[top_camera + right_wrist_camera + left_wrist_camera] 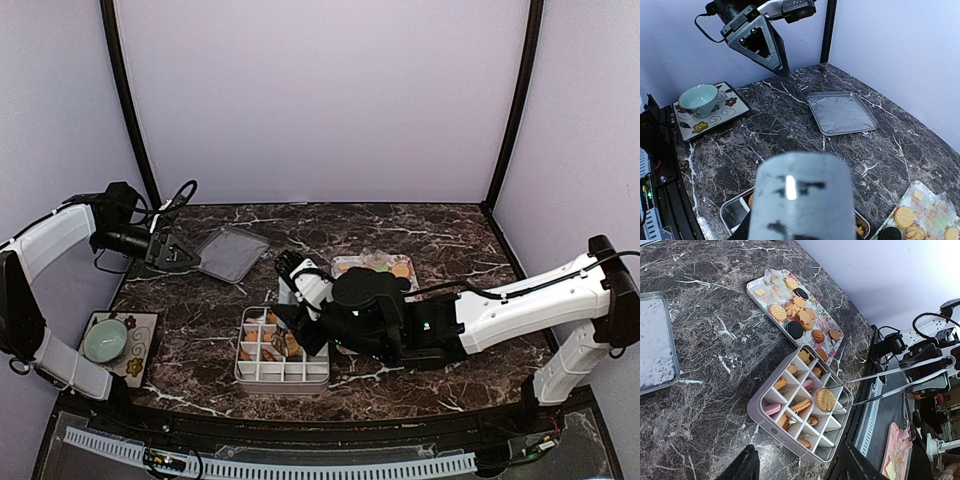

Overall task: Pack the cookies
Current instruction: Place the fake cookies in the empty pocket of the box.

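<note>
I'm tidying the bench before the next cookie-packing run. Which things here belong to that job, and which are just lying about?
Part of the job:
- cookies on the flowered tray
- divided tin, partly filled
- tongs, holding a round cookie over the tin
- tin lid, probably for closing up

Just lying about:
- green bowl
- patterned mat under it

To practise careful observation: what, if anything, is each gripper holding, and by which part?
The right gripper holds the metal tongs near their handle end; the tongs' tips pinch a round cookie. The left gripper holds nothing.
</note>
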Available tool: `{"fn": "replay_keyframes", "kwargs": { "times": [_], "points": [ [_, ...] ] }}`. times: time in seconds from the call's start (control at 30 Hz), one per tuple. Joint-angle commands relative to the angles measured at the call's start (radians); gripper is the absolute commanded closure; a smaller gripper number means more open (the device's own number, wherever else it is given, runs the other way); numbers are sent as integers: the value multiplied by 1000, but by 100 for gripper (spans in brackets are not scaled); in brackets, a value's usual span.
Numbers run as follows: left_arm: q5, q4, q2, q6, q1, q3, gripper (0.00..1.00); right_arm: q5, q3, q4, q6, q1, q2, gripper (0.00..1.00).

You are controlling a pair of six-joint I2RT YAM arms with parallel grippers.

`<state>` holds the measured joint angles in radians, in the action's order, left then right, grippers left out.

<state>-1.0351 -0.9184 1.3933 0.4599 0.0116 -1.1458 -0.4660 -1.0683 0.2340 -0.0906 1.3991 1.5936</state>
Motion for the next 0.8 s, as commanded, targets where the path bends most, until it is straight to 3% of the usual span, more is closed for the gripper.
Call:
{"fn": "replay_keyframes", "kwargs": {
  "times": [0.0,0.77],
  "points": [
    [-12,-31,-7,17,6,-18,44,3,0,89,-30,6,-6,71],
    [-16,-31,-8,16,5,-18,44,-16,67,49,-67,6,-87,58]
  ]
}}
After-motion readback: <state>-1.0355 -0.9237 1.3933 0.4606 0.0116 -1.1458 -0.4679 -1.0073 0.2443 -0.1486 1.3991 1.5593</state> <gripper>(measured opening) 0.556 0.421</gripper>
